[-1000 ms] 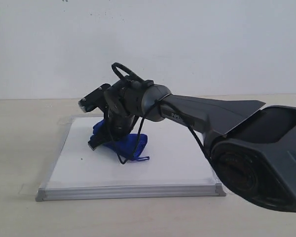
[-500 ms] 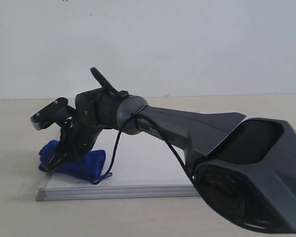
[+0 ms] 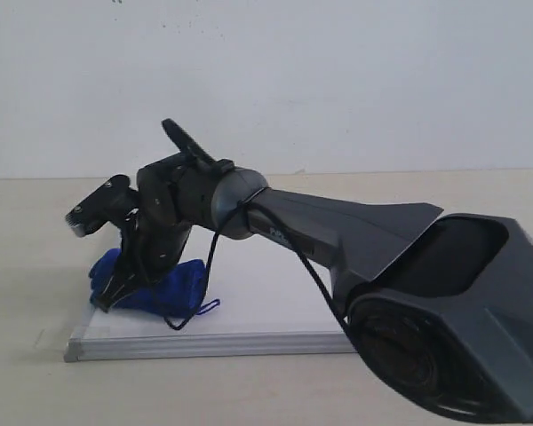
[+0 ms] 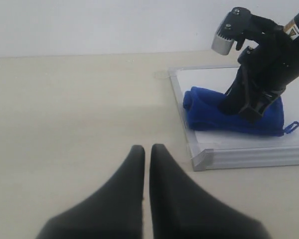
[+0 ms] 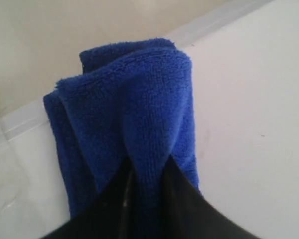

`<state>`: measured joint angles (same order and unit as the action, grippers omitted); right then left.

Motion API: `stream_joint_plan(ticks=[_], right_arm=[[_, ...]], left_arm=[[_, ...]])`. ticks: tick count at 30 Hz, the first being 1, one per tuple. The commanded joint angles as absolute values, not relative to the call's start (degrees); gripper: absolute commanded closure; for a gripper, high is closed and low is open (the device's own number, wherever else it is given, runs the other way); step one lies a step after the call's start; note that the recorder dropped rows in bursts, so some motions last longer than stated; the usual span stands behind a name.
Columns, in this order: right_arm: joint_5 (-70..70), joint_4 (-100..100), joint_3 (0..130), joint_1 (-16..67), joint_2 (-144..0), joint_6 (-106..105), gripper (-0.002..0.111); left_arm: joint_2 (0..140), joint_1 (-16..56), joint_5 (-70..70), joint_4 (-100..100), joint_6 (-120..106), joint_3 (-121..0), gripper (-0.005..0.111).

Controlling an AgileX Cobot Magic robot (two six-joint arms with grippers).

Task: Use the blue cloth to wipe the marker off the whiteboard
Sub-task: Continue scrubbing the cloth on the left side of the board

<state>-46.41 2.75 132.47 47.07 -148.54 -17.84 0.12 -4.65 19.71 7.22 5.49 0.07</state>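
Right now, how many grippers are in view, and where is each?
2. The right gripper is shut on the blue cloth, on the whiteboard near its edge. The left gripper is shut and empty above the table, off the board. None seems hidden.

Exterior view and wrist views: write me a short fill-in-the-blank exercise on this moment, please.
1. The right hand is shut on the cloth, whose colour is ____.
2. In the exterior view, the cloth rests on the whiteboard near its ____ edge.
3. The left hand, off the board, is shut and holds ____.

Missing words: blue; left; nothing.
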Motion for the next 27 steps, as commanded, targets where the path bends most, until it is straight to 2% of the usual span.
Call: stream_joint_plan(ticks=[1,6,10,20,27], right_arm=[[-49.9,2.0,133.6,46.2,-149.3,-15.7,0.109],[-49.9,-3.2,134.8,41.2,-150.0,-8.4,0.109],[-53.6,-4.8,134.8,40.5,-151.4,-7.4,0.109],[-57.0,-1.3,137.3,49.0,-151.8,-16.6,0.109],[-52.2,0.3,138.0,47.9,-152.6,-18.4,0.109]], left_arm=[[0.0,-4.4,19.4,6.8,5.4,0.0,0.103],[0.0,-4.4,19.4,6.8,5.4,0.0,0.103],[0.0,-4.4,19.4,6.8,5.4,0.0,0.103],[0.0,-4.4,19.4,6.8,5.4,0.0,0.103],[0.0,-4.4,19.4,6.8,5.4,0.0,0.103]])
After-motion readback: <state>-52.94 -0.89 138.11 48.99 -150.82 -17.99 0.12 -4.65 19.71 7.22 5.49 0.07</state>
